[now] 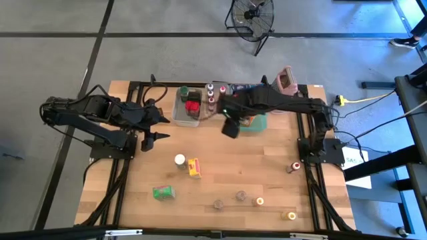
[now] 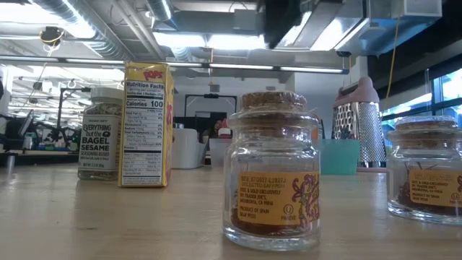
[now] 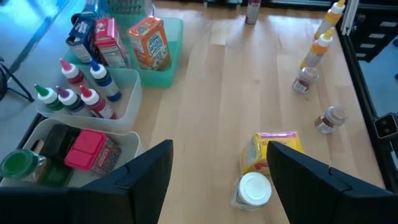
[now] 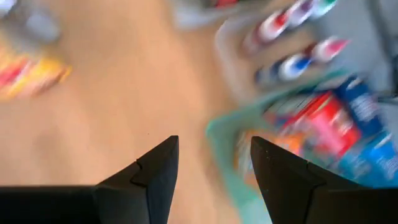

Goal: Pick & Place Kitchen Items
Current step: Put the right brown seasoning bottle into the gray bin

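Observation:
My left gripper (image 1: 162,128) hangs open at the table's left, holding nothing; past its fingers (image 3: 217,180) stand a white-capped jar (image 3: 254,189) and a yellow box (image 3: 273,147). My right gripper (image 1: 230,127) hangs open above the near edge of the green tray (image 4: 225,134), also holding nothing. On the wood stand the white-capped jar (image 1: 179,160), the yellow and red box (image 1: 194,168), a green box (image 1: 163,193) and several small jars (image 1: 240,195). In the low view a cork-topped jar (image 2: 273,180) stands nearest.
Clear tubs at the far middle hold spice bottles (image 3: 87,93) and a red box (image 3: 87,149). The green tray (image 3: 163,78) holds food boxes. A metal grater with a pink top (image 1: 287,80) stands far right. Bare wood lies between the tubs and the loose items.

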Robot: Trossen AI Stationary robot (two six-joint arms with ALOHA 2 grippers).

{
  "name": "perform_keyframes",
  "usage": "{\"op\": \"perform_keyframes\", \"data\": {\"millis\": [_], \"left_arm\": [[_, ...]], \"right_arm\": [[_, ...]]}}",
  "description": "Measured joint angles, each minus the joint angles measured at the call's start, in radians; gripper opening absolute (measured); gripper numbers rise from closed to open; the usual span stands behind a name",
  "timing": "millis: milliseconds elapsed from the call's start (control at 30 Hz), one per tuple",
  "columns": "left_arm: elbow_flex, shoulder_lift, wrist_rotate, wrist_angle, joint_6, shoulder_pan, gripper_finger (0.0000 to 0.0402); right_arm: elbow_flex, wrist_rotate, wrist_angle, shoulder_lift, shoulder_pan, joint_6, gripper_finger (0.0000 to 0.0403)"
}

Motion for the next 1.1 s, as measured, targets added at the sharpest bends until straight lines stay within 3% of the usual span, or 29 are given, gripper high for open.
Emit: {"op": "perform_keyframes", "data": {"millis": [133,267,367,867,1100], "left_arm": [[0.000,0.004,0.000,0.049,-0.013,0.000,0.0255],[0.000,0.014,0.000,0.109,-0.016,0.000,0.0255],[0.000,0.024,0.000,0.149,-0.016,0.000,0.0255],[0.000,0.146,0.001,0.225,-0.016,-0.010,0.0255],[0.000,0.133,0.012,0.219,-0.016,-0.012,0.0255]], "right_arm": [[0.010,-0.103,-0.132,0.000,0.060,0.023,0.0201],[0.003,-0.266,-0.122,0.001,0.122,0.035,0.0201],[-0.003,-0.330,-0.121,0.000,0.177,0.073,0.0201],[-0.028,-0.265,-0.121,0.002,0.322,0.162,0.0201],[-0.028,-0.266,-0.121,0.002,0.377,0.266,0.0201]]}}
